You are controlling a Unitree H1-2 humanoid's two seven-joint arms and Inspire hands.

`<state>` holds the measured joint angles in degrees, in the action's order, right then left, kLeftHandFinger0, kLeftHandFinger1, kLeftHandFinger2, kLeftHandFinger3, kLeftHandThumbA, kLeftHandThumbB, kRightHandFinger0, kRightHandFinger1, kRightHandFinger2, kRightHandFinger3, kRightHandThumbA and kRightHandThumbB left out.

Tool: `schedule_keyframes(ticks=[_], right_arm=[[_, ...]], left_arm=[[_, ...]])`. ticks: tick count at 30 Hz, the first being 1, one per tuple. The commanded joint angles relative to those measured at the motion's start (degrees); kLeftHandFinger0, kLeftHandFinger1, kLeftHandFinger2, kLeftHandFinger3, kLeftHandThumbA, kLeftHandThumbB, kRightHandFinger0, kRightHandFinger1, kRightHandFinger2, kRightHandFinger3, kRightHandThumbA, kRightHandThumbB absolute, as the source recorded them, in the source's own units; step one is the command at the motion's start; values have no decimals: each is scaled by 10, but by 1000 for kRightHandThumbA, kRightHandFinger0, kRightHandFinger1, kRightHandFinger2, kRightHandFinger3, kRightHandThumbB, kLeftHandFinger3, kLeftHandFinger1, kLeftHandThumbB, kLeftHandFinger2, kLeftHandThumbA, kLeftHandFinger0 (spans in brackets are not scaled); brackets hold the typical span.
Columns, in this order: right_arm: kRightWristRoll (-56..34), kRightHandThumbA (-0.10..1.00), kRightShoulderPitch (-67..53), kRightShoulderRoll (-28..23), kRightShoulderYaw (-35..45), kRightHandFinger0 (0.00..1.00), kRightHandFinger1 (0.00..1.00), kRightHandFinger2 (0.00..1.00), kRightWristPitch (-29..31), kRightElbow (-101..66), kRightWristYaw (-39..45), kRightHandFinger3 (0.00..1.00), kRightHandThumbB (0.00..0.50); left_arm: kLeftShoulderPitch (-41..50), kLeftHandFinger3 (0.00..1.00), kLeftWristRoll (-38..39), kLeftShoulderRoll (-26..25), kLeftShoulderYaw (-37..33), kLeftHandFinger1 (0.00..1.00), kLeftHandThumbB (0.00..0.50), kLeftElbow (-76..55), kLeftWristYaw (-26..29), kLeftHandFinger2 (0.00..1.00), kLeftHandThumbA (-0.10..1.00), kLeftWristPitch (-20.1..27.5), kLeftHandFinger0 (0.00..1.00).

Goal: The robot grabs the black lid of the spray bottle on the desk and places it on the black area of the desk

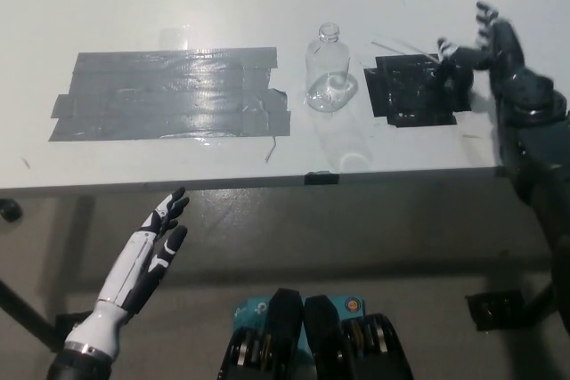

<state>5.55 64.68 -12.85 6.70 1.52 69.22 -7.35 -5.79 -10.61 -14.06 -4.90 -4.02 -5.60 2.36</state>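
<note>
fingers (448, 47) of right hand (481, 55) hide the lid.

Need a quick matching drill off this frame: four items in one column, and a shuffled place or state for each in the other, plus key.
Items
1. spray bottle
2. black area
3. left hand
4. grey tape patch

Place or state
A. below the desk's near edge, open, resting
B. upright, clear, no lid on its neck
C. desk's left part, wide and shiny
D. just right of the bottle, right hand at its far right corner

Pairs: 1-B, 2-D, 3-A, 4-C
</note>
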Motion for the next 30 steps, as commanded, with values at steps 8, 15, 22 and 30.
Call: schedule_keyframes(ticks=[8, 15, 22, 30], right_arm=[[33, 796, 38, -36, -40, 1000, 1000, 1000, -36, -243, -23, 1000, 500], [50, 957, -97, -27, -71, 1000, 1000, 1000, -80, -639, 33, 1000, 428], [71, 952, -298, -4, -111, 1000, 1000, 1000, -67, -887, 51, 1000, 413], [63, 898, -462, 15, -124, 1000, 1000, 1000, 6, -894, 35, 1000, 375]], left_arm=[[-38, 1000, 5, -12, 6, 1000, 234, -18, -12, 1000, 1000, -10, 1000], [-85, 1000, 25, -10, 19, 1000, 281, -8, -12, 1000, 1000, -12, 1000], [-99, 1000, 42, -7, 22, 1000, 284, 6, -15, 1000, 1000, 1, 1000], [-80, 1000, 37, -9, 19, 1000, 285, -1, -17, 1000, 1000, -9, 1000]])
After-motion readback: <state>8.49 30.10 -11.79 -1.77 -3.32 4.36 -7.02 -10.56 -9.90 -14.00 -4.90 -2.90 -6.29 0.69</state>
